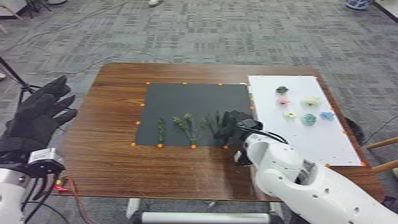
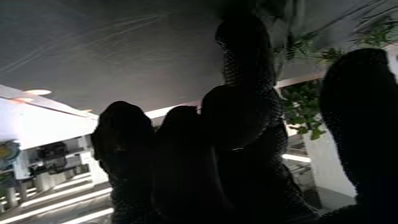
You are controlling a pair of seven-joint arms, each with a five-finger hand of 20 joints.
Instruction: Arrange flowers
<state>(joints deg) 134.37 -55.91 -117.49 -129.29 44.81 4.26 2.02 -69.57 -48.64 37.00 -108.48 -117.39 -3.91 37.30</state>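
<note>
The right hand [image 1: 240,125] is low over the black mat [image 1: 187,100], at its four o'clock, fingers mostly curled and the thumb apart from them. Greenery [image 2: 305,107] shows in that gap; whether any of it is held, I cannot tell.

The likeliest trouble is a crowded reach. A dark-leaved stem [image 1: 216,131] lies right beside the glove, with a branched stem [image 1: 188,120] near six o'clock and a slim sprig [image 1: 162,131] towards seven. Closing on loose foliage could gather two stems at once, or crush leaves rather than grip a stalk (thick gloves probably feel little of something so thin). Fingertips pressed too low might also ruck the mat and shift all the stems.

The second risk sits at three o'clock from the mat, where the flower heads [image 1: 309,119] are on the white sheet [image 1: 320,145]. The right forearm angles in low over that sheet's edge, so a sideways swing could scatter them.

The left hand [image 1: 31,120], open at the counter's [image 1: 107,145] nine o'clock, steadies nothing.
</note>
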